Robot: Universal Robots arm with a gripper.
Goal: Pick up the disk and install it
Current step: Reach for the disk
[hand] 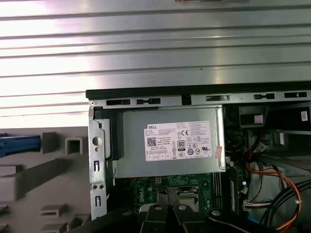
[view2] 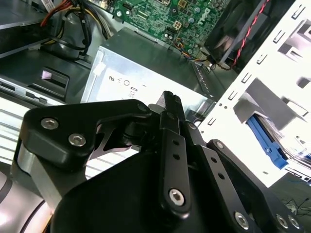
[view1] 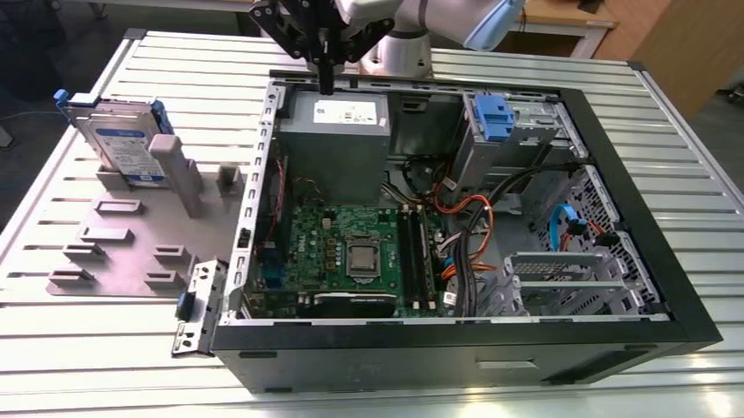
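Gripper (view1: 328, 80) high over the far rim of the open black computer case (view1: 407, 357), fingers drawn close together with nothing between them, hanging just above the grey metal power-supply box with the white sticker (view1: 337, 131). The second wrist view gives the same narrow, empty gripper (view2: 170, 102) over that box (view2: 141, 73). And the disk, the silver hard drive in its blue plastic carrier (view1: 122, 144), stands on edge in the grey plastic holder (view1: 128, 252) on the slatted metal table (view1: 174, 61), well off to the exterior view's left of the case, not yet picked. So the pick is the job in hand, by my reading. Done well, it wants wide-open fingers, a straight descent onto the free top edge, pads across the flat faces, clear of the holder's posts, then a vertical lift so the carrier doesn't snag. Far inside the case, toward the exterior view's right, a blue plastic tab with grey metal sides (view1: 494, 117) sits in the drive cage.
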